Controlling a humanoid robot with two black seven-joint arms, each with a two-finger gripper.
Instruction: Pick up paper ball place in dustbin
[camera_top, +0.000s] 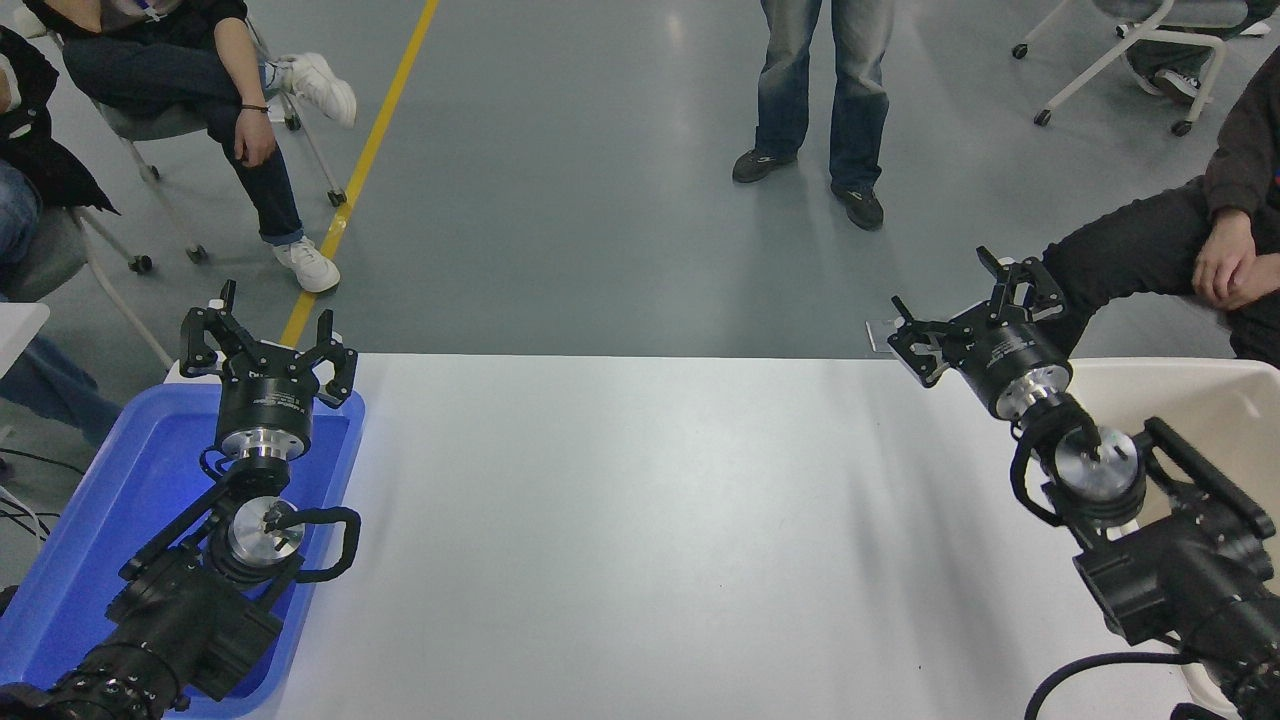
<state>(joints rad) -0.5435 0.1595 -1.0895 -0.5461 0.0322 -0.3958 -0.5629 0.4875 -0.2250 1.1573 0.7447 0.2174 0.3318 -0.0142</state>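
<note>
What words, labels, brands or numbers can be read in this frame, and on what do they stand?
None can be read.
Left hand: small white print on its black body, too small to read.
Right hand: faint white print on its black body, too blurred to read.
White table, blue tray and dustbin: no text shows.

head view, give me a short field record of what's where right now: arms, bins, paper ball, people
left end effector: open, empty, parked above the blue tray
right end effector: open, empty, raised over the table's far right corner
blue tray: at the table's left edge, under the left arm
dustbin: at the table's right edge, partly hidden by the right arm
paper ball: not visible
white table: nothing on its top
people: one standing, others seated at both sides
</note>
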